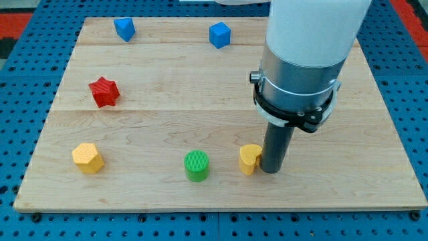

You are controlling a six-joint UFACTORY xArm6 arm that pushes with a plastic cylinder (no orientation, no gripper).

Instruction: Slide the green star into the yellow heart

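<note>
Jaws there are none, so nothing is spread or pinched: my arm ends in a plain dark rod, and my tip (270, 171) rests on the tabletop (374, 134), touching or just beside the right flank of the yellow heart (249, 159) near the view's bottom. The wide arm body hides much of the tabletop's upper right.

No green star shows. The only green piece is a green round block (196, 165), ribbed on top, near the heart on the view's left, with a clear gap between them. The star may sit behind my arm; I cannot tell.

Elsewhere lie a yellow hexagonal block (87, 158), a red star (103, 92), a blue cube (219, 34) and a second blue block (124, 28).

I judge the push under way: my tip is on the correct side. Next, it should keep pushing the heart left, toward the green piece.
</note>
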